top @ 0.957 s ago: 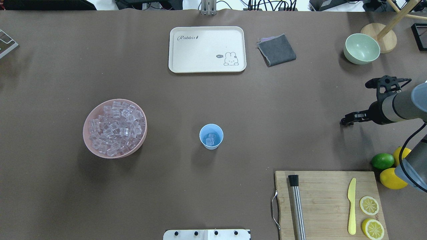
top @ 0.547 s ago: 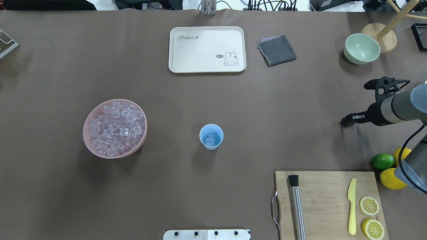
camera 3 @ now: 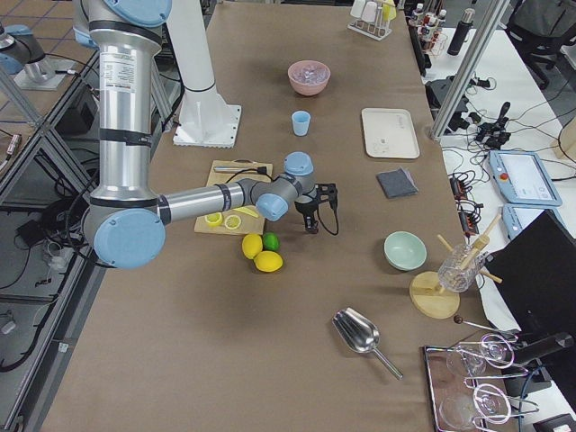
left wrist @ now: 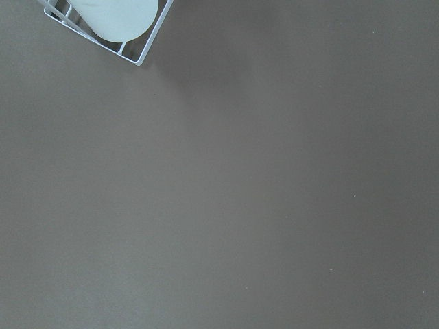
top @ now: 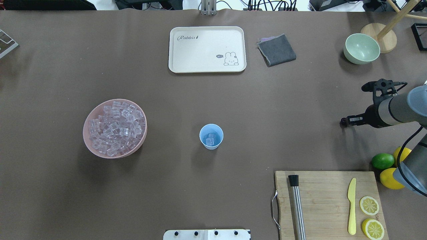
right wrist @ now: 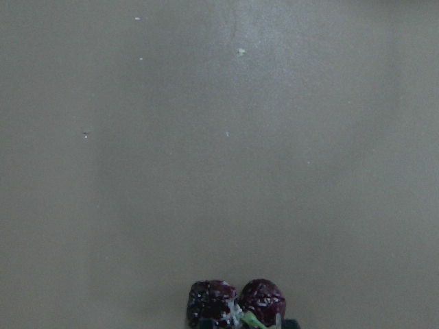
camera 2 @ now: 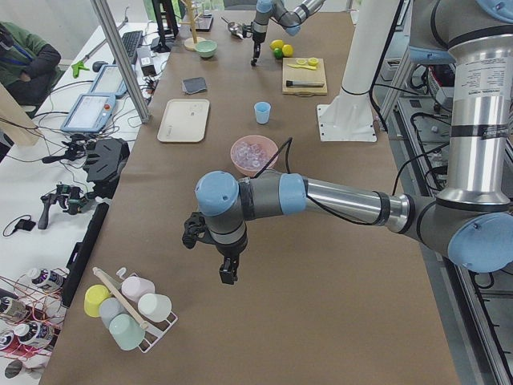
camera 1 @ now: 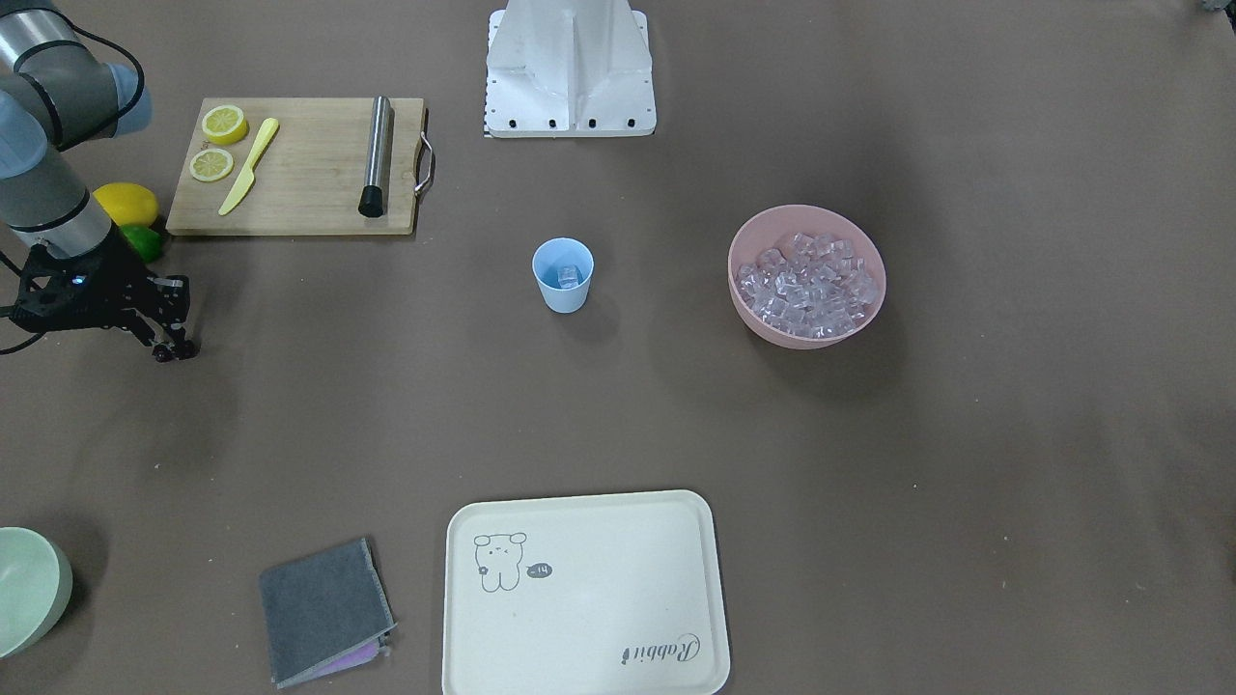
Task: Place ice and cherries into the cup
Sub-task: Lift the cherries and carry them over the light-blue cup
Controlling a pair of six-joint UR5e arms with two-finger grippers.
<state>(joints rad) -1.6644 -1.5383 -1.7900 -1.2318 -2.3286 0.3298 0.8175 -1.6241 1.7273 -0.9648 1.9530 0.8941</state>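
The right gripper [top: 345,120] points down over the table, closing on the cherries [right wrist: 236,303], whose two dark maroon berries show at the bottom edge of its wrist view. Outward from it, the lime [top: 382,161] and lemons [top: 389,178] lie near on the robot's side. The cup [top: 211,136], with a few cubes of ice [top: 210,140] inside, stands well off toward the robot's left, and the pink bowl [top: 85,132] heaped with more cubes is farther still. The left gripper [camera 2: 228,273] hovers far past that bowl beside a rack of cups [camera 2: 128,309]; whether it is wide or narrow cannot be told.
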